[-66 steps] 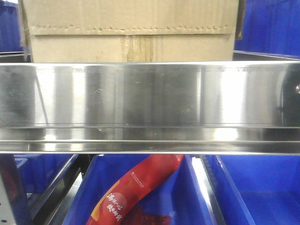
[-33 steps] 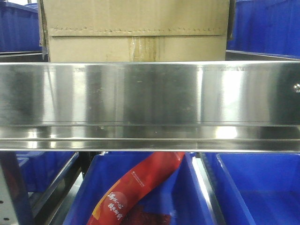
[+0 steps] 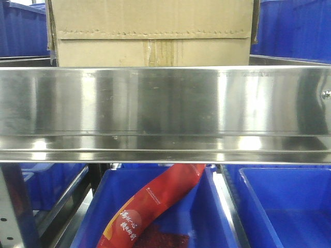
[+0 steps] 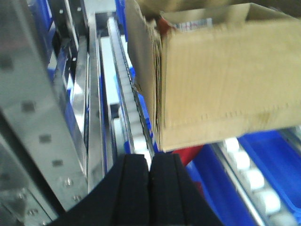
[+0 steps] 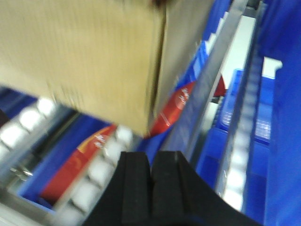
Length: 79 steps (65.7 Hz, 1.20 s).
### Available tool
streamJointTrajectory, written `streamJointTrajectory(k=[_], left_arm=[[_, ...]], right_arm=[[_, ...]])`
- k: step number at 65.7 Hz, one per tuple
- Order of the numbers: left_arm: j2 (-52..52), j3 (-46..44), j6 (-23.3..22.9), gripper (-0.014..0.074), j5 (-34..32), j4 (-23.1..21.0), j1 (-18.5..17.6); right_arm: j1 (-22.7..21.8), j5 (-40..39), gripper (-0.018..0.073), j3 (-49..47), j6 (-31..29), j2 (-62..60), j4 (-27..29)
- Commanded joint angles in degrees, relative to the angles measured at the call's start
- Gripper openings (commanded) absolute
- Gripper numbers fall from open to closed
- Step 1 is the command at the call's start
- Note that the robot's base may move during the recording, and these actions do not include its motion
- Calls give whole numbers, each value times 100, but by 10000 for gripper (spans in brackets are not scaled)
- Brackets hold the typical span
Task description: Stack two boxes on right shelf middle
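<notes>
A brown cardboard box [image 3: 152,32] with a jagged flap and a taped centre seam rests on the shiny steel shelf [image 3: 165,106], behind its broad front rail. The left wrist view shows the box [image 4: 221,80] up and to the right of my left gripper [image 4: 150,162], whose black fingers are pressed together with nothing between them. In the right wrist view the box [image 5: 84,56] is blurred, above and left of my right gripper [image 5: 150,160], which is shut and empty too. Only one box shows.
Blue plastic bins [image 3: 274,206] sit on the level below; one holds a red snack bag [image 3: 150,204]. More blue bins [image 3: 295,28] flank the box. White roller tracks [image 5: 94,174] and a perforated steel upright [image 4: 33,113] run close to the grippers.
The front view has shifted slightly: the box now appears a bit further right than a second ago, and the shelf rail sits marginally higher in frame.
</notes>
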Motion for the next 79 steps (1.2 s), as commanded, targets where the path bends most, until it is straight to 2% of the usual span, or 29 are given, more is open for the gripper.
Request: streamJointTrajectory(k=[1,11,22,46,79], left_arm=[[-600,675,1,-111,-566,-14,26],[-1588,1892,1,-111,-1205,-51,26],[-2381,2543,1,-111,-1729,-124,26],[-2600,2609,1,-111,-1792,-112,26],[-2600,2609,1,-111,-1792,-112,26]], right_arm=[[-22,-671,-154,767,-206,-566,-43],[-22,-1447,-154,1871,-209,-1550,-43],[-22,-2183,-154,2667,-209,-2450,-43],[-22,-2662,-154,2948,-209,-2837,-43],[-22,-2674,-154,2948,-209,-2837,-43]])
